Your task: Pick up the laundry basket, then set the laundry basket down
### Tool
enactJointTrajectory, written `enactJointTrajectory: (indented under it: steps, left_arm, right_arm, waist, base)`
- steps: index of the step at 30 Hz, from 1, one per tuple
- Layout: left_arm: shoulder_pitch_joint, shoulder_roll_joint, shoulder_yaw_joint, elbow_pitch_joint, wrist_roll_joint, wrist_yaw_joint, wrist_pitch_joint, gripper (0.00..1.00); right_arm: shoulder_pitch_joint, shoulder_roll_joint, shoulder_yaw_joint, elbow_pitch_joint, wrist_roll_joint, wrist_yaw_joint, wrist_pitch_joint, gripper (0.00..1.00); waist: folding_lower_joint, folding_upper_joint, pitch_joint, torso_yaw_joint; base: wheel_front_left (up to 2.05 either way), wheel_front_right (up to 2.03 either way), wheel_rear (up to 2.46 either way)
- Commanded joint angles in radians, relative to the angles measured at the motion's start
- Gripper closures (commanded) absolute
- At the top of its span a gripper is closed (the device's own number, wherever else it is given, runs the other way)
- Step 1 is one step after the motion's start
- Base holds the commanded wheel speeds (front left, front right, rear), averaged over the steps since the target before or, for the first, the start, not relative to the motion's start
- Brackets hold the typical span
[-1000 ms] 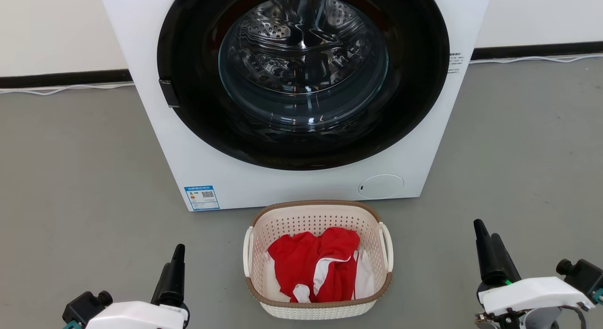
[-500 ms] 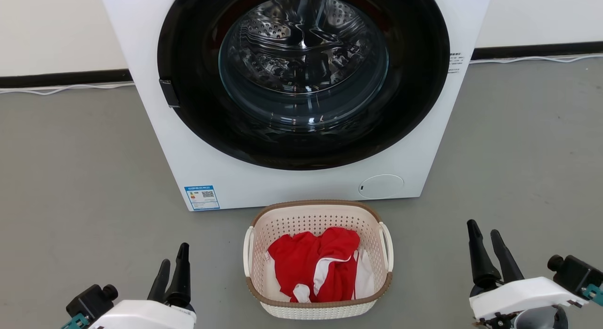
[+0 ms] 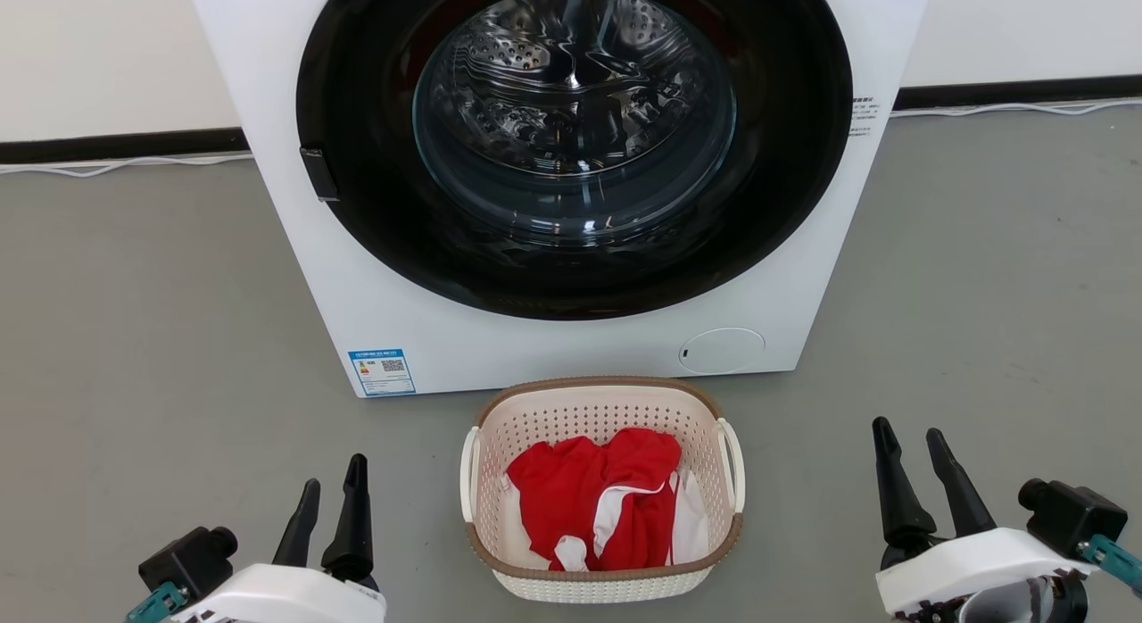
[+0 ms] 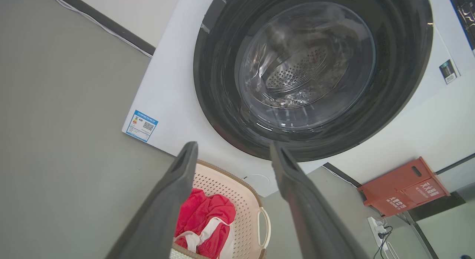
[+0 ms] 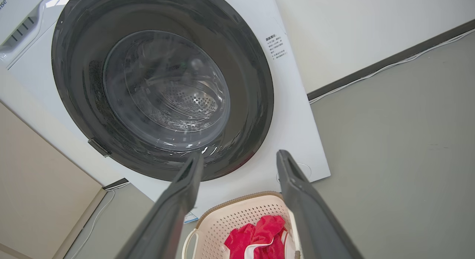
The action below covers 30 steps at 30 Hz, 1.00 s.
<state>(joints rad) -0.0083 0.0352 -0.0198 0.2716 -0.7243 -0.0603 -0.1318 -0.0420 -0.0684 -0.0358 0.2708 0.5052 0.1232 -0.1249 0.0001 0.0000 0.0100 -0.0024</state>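
Item: laundry basket (image 3: 589,416), sitting on the grey floor (image 3: 134,337) with the white washer (image 3: 375,319) standing close at its 12 o'clock, and carrying a red garment (image 3: 580,498). Left gripper (image 3: 334,473) at the basket's 8 o'clock and right gripper (image 3: 906,428) at its 4 o'clock are hovering spread apart and gripping nothing, apparently flanking the handles for a two-sided lift. A pale wall is running behind.
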Motion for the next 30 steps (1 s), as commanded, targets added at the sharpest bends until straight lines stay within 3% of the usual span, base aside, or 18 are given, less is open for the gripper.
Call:
enactJointTrajectory:
  steps: [1,30]
  left_arm:
    - [-0.014,0.010,0.015,-0.032,0.033,0.010,-0.013,0.00]
    - [-0.007,0.014,-0.012,-0.039,0.348,0.035,-0.099,0.00]
  right_arm:
    - [-0.014,-0.010,0.016,-0.022,-0.039,0.005,-0.020,0.00]
    - [-0.011,0.002,0.004,0.001,-0.413,0.007,-0.105,0.00]
  waist:
    - [0.0000,0.0000,0.000,0.000]
    - [0.0000,0.0000,0.007,-0.006]
  base:
    - [0.00,0.00,0.00]
    - [0.00,0.00,0.00]
